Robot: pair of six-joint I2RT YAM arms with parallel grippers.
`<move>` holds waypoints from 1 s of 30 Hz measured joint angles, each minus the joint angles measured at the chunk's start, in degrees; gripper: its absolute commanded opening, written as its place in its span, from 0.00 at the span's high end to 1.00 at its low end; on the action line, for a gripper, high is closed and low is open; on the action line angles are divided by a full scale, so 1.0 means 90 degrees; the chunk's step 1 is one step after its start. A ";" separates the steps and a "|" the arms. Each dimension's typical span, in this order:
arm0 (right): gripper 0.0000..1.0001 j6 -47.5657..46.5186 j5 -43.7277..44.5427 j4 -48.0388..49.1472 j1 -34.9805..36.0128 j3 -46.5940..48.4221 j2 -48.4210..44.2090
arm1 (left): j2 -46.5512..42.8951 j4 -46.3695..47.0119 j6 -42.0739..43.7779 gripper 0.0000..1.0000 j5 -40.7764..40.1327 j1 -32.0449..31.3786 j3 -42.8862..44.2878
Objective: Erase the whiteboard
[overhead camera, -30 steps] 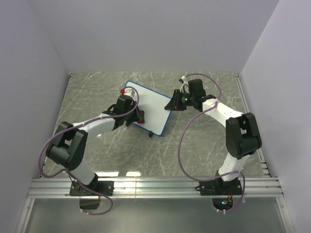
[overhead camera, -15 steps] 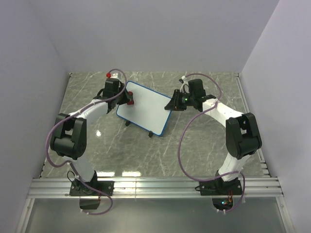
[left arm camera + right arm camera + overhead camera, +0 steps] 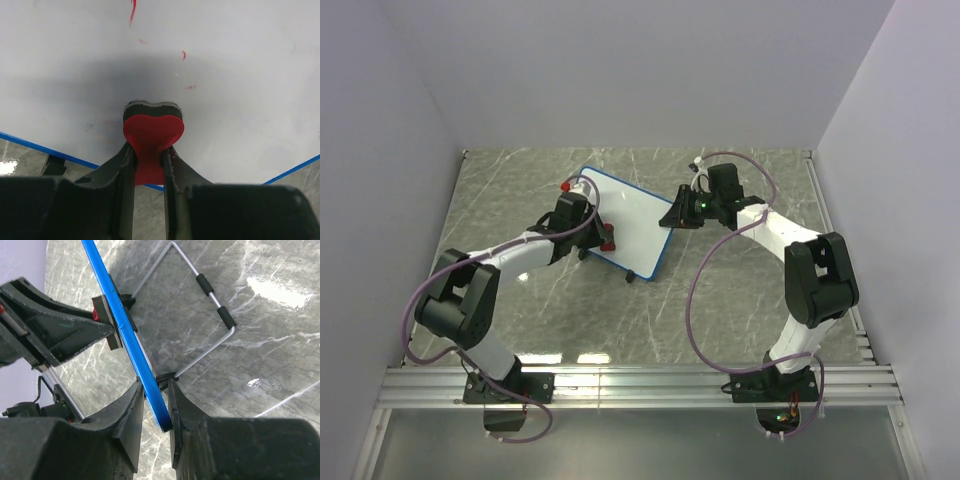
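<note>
Red streaks (image 3: 132, 12) mark the whiteboard (image 3: 625, 222), propped on the worktop (image 3: 720, 300) with its edge pinched by the right gripper (image 3: 155, 390), so hard pressure from the left gripper (image 3: 148, 156), clamped on the eraser (image 3: 152, 131), could tip it.

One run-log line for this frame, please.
left gripper: shut on eraser, pad on whiteboard | right gripper: clamps whiteboard edge | red marks: a few not yet erased
</note>
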 measured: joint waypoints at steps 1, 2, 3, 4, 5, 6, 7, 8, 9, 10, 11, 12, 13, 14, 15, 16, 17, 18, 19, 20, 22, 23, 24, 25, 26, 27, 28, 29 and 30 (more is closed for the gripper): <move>1.00 -0.0002 -0.0002 0.0007 0.0000 0.0000 0.0000 | 0.0056 -0.0155 0.0029 1.00 0.0039 0.0049 0.0146; 1.00 0.0000 0.0000 0.0012 0.0000 -0.0002 0.0000 | 0.0129 -0.0279 0.0056 1.00 0.0085 0.0107 0.0299; 1.00 0.0005 0.0005 0.0017 0.0000 -0.0002 0.0000 | 0.0228 -0.0391 0.0107 1.00 0.0141 0.0209 0.0520; 1.00 0.0007 0.0010 0.0029 0.0000 -0.0005 0.0000 | 0.0345 -0.0561 0.0155 1.00 0.0172 0.0330 0.0799; 1.00 0.0015 0.0010 0.0049 0.0000 -0.0015 0.0000 | 0.0452 -0.0617 0.0211 1.00 0.0175 0.0447 0.1039; 1.00 0.0015 0.0007 0.0058 0.0000 -0.0032 -0.0005 | 0.0580 -0.0697 0.0282 1.00 0.0163 0.0580 0.1338; 1.00 0.0019 0.0007 0.0056 0.0000 -0.0046 -0.0010 | 0.0741 -0.0738 0.0350 1.00 0.0158 0.0709 0.1668; 1.00 0.0019 0.0007 0.0063 -0.0002 -0.0053 -0.0012 | 0.0901 -0.0755 0.0410 1.00 0.0148 0.0826 0.1991; 1.00 0.0017 0.0007 0.0083 0.0000 -0.0068 -0.0022 | 0.1027 -0.0772 0.0457 1.00 0.0134 0.0928 0.2246; 1.00 0.0017 0.0007 0.0095 0.0000 -0.0087 -0.0039 | 0.1103 -0.0772 0.0478 1.00 0.0134 0.0986 0.2395; 1.00 0.0017 0.0010 0.0121 0.0000 -0.0112 -0.0053 | 0.1163 -0.0775 0.0500 1.00 0.0136 0.1027 0.2506; 1.00 0.0019 0.0012 0.0129 0.0000 -0.0126 -0.0068 | 0.1190 -0.0770 0.0503 1.00 0.0146 0.1042 0.2552; 1.00 0.0019 0.0015 0.0134 0.0000 -0.0134 -0.0075 | 0.1195 -0.0780 0.0500 1.00 0.0143 0.1039 0.2550; 1.00 0.0019 0.0017 0.0138 0.0000 -0.0148 -0.0087 | 0.1195 -0.0772 0.0493 1.00 0.0138 0.1015 0.2545; 1.00 0.0019 0.0019 0.0146 0.0000 -0.0160 -0.0095 | 0.1195 -0.0758 0.0481 1.00 0.0141 0.0996 0.2523; 1.00 0.0022 0.0024 0.0146 0.0000 -0.0165 -0.0097 | 0.1180 -0.0673 0.0464 1.00 0.0134 0.0959 0.2458; 1.00 0.0029 0.0027 0.0148 -0.0002 -0.0168 -0.0097 | 0.1163 -0.0612 0.0444 1.00 0.0126 0.0906 0.2380; 1.00 0.0044 0.0032 0.0146 -0.0002 -0.0170 -0.0097 | 0.1122 -0.0522 0.0413 1.00 0.0075 0.0811 0.2263; 1.00 0.0049 0.0034 0.0146 -0.0002 -0.0172 -0.0097 | 0.1076 -0.0491 0.0398 1.00 0.0044 0.0702 0.2171; 1.00 0.0053 0.0032 0.0143 -0.0010 -0.0172 -0.0097 | 0.1025 -0.0461 0.0369 1.00 0.0007 0.0559 0.2086; 1.00 0.0070 0.0034 0.0136 -0.0012 -0.0172 -0.0097 | 0.0884 -0.0362 0.0296 1.00 -0.0097 0.0134 0.1872; 1.00 0.0075 0.0036 0.0129 -0.0012 -0.0172 -0.0097 | 0.0816 -0.0308 0.0231 1.00 -0.0109 -0.0109 0.1761; 1.00 0.0073 0.0041 0.0124 -0.0015 -0.0172 -0.0097 | 0.0738 -0.0206 0.0138 1.00 -0.0097 -0.0384 0.1615; 1.00 0.0070 0.0046 0.0121 -0.0017 -0.0172 -0.0095 | 0.0670 -0.0131 0.0061 1.00 -0.0068 -0.0573 0.1481; 1.00 0.0063 0.0046 0.0119 -0.0017 -0.0172 -0.0095 | 0.0614 -0.0075 -0.0034 1.00 -0.0019 -0.0760 0.1333; 1.00 0.0049 0.0056 0.0119 -0.0017 -0.0172 -0.0095 | 0.0580 -0.0027 -0.0104 1.00 0.0039 -0.0920 0.1205; 1.00 0.0036 0.0063 0.0124 -0.0017 -0.0180 -0.0097 | 0.0556 -0.0017 -0.0158 0.99 0.0058 -0.1018 0.1110; 1.00 0.0034 0.0063 0.0143 -0.0019 -0.0199 -0.0095 | 0.0554 -0.0044 -0.0185 1.00 0.0070 -0.1049 0.1078; 1.00 0.0039 0.0058 0.0160 -0.0019 -0.0209 -0.0095 | 0.0554 -0.0046 -0.0202 1.00 0.0092 -0.1042 0.1081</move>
